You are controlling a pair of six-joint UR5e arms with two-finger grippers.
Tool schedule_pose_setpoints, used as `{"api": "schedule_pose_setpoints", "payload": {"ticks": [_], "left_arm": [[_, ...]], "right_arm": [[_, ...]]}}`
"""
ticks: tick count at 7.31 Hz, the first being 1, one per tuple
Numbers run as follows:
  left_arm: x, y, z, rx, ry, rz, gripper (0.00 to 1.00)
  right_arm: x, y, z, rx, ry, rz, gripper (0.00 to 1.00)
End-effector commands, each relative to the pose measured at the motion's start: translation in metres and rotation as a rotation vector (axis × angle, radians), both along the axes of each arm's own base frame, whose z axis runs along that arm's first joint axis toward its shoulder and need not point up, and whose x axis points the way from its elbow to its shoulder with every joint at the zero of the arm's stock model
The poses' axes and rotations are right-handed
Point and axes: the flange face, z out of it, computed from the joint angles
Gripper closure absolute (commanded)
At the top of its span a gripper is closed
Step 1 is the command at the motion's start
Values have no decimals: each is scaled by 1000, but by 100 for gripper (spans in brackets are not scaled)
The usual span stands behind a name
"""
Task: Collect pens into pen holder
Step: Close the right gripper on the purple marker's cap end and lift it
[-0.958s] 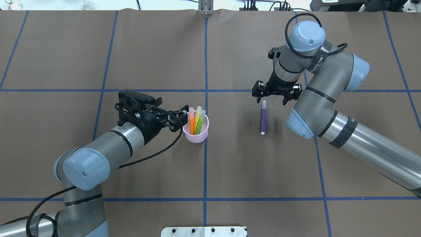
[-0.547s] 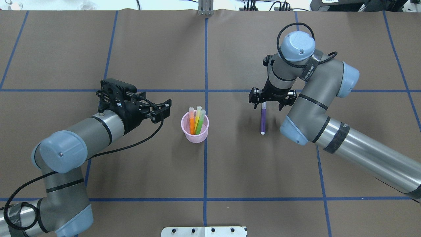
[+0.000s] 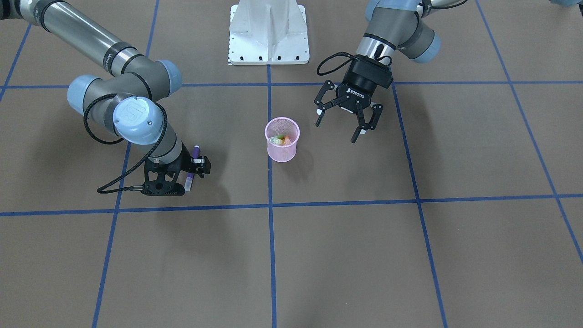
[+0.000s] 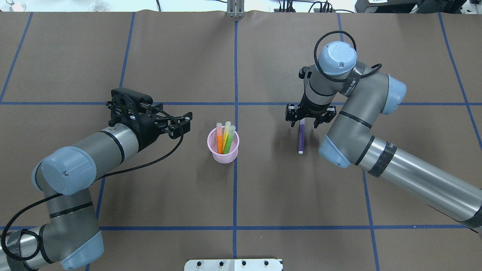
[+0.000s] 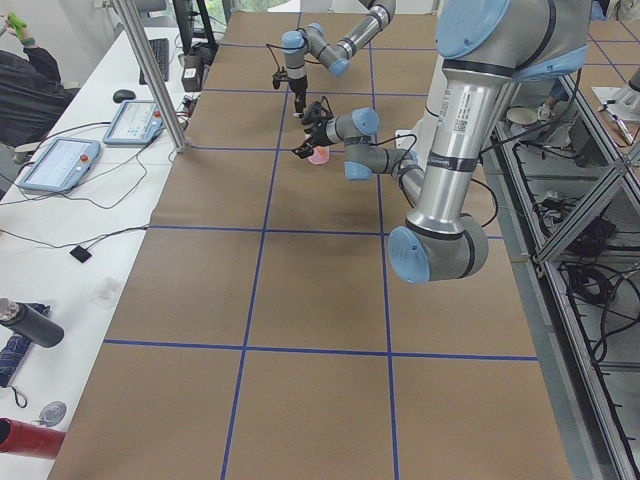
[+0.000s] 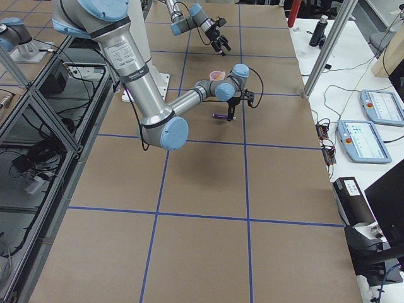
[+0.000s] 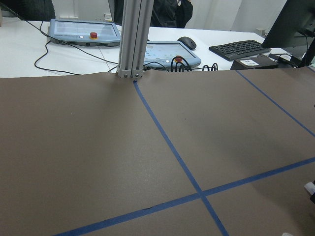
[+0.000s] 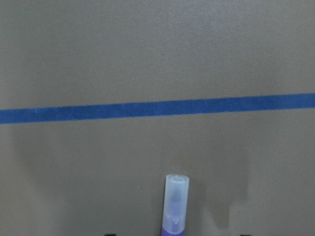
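Note:
The pink mesh pen holder [image 4: 223,150] stands upright near the table's middle and also shows in the front view [image 3: 282,148]. The orange pen [image 4: 219,140], the yellow pen [image 4: 226,135] and the green pen [image 4: 229,141] stand in it. The purple pen [image 4: 301,138] lies flat on the table to its right, pale cap toward the far side. My right gripper [image 4: 303,121] is open and low, its fingers on either side of the pen's cap end; the right wrist view shows the cap [image 8: 176,206]. My left gripper [image 4: 185,122] is open and empty, left of the holder.
Blue tape lines cross the brown table cover. A metal base plate [image 4: 233,264] sits at the near edge and a metal post [image 4: 235,9] at the far edge. Operator desks with pendants lie beyond the far edge [image 7: 83,32].
My left gripper has drawn back to the left, away from the holder, still open. My right gripper has moved down over the purple pen's cap end.

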Motion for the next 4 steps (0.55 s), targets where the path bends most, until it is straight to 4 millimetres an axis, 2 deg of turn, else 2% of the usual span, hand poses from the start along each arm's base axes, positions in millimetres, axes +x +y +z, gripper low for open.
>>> {"api": "schedule_pose_setpoints", "payload": {"ticks": [1,4], "left_arm": [[-3,-4,0,0,-1,-9,1],[-4,-5,1,-1,-2,-10,1]], "right_arm": [[-1,-1,2,6,8,0,35],[-6,0,10,-2,21,-7,41]]}}
